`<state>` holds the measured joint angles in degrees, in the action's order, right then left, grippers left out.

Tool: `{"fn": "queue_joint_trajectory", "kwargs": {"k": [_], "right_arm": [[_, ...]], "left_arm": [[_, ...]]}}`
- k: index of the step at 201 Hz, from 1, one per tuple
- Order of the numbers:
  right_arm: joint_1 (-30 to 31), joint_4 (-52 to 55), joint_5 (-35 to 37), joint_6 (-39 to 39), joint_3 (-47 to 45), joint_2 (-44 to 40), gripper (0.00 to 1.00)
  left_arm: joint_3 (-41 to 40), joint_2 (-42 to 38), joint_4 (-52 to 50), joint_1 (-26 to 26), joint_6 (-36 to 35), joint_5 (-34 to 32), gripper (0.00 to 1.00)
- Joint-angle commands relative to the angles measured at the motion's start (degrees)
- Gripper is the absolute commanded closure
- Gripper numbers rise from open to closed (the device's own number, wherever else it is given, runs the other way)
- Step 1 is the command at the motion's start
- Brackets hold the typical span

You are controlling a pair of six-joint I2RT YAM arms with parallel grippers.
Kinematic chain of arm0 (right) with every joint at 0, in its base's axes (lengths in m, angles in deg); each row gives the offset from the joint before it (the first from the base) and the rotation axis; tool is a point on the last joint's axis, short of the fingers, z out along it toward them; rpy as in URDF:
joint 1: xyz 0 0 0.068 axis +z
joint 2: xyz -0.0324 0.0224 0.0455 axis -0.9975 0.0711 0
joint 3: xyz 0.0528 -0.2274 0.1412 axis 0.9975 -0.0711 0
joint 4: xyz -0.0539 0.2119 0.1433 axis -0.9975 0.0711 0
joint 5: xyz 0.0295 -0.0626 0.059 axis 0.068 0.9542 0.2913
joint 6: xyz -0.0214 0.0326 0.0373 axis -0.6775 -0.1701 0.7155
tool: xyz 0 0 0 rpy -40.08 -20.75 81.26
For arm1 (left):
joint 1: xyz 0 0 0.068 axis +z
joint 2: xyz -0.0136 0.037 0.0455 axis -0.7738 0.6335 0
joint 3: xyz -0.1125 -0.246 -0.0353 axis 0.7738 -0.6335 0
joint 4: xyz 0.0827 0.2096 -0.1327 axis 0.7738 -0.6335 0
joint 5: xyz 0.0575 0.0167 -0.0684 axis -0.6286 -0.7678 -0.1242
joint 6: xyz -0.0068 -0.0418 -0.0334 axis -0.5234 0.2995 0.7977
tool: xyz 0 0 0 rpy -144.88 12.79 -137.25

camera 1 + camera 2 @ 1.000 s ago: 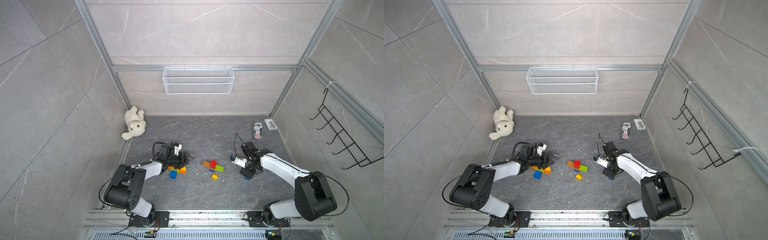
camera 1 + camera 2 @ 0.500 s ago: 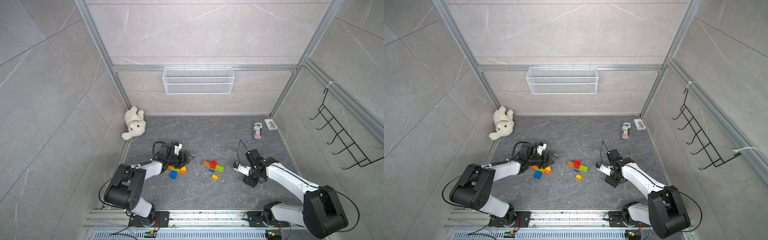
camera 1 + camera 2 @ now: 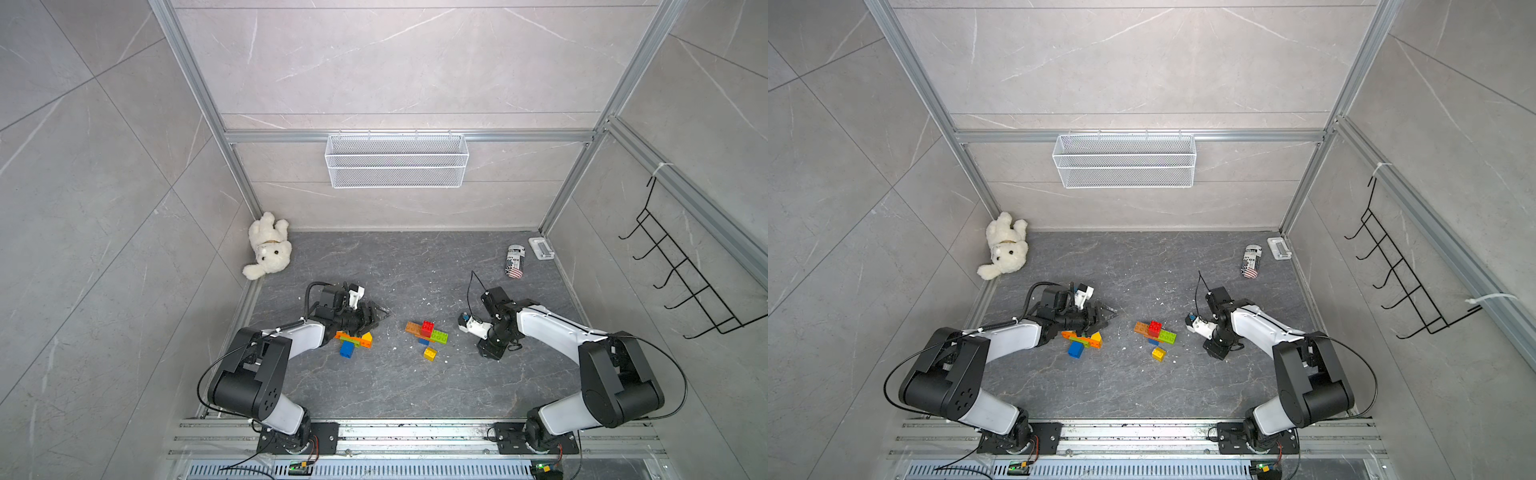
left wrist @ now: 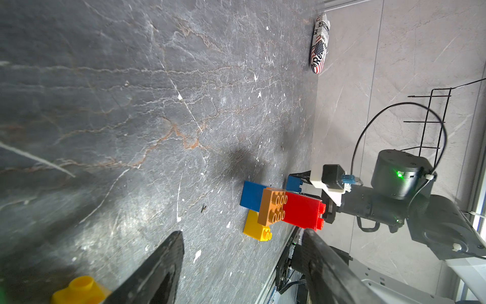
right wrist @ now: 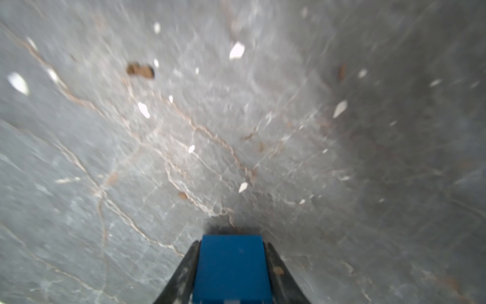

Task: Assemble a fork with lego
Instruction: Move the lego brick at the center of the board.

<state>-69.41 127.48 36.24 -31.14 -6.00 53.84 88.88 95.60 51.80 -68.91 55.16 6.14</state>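
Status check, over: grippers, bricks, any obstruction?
Left gripper open, empty. Right gripper shut on blue brick. Brick cluster mid-table, unobstructed; loose yellow brick beside it.

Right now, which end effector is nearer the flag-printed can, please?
Right. From the lego, the right end effector lies toward the can; the left end effector, away from it.

Pictured: two black-and-white robot arms (image 3: 552, 328) and about ten chunky studded plastic lego bricks (image 3: 427, 328) (stacked pieces blur the tally). Also one white plush teddy bear (image 3: 270, 249), one white wire mesh basket (image 3: 397, 166), one flag-printed can (image 3: 515, 260) and one black wire hook rack (image 3: 665, 241).
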Motion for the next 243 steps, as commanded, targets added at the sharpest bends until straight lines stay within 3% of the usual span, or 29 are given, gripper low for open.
{"fn": "queue_joint_trajectory", "kwargs": {"k": [1, 72, 93, 133, 170, 193, 243], "right_arm": [[0.0, 2.2, -3.9, 3.2, 3.6, 0.6, 0.61], [0.7, 4.9, -4.2, 7.4, 12.0, 12.0, 0.61], [0.8, 6.6, -3.3, 8.0, 14.3, 13.2, 0.46], [0.8, 7.1, -1.4, 8.5, 12.9, 9.6, 0.44], [0.8, 6.1, -0.8, 8.4, 11.3, 7.5, 0.45], [0.8, 5.8, -1.0, 7.9, 10.6, 7.4, 0.51], [0.7, 5.7, -2.1, 7.7, 11.1, 8.6, 0.51]], "left_arm": [[1.7, -1.6, -1.3, 0.3, -1.8, 1.3, 0.27], [1.3, -5.7, -6.4, 0.3, -3.5, -0.9, 0.27], [1.1, -5.3, -6.2, 0.3, -3.6, -0.7, 0.27], [0.6, -4.7, -5.1, 0.3, -3.3, -0.2, 0.27], [0.9, -4.1, -4.9, 0.3, -3.6, 0.4, 0.27], [0.7, -3.9, -4.9, 0.3, -3.7, 0.5, 0.27], [1.3, -3.1, -4.4, 0.3, -3.7, 1.1, 0.27]]}}
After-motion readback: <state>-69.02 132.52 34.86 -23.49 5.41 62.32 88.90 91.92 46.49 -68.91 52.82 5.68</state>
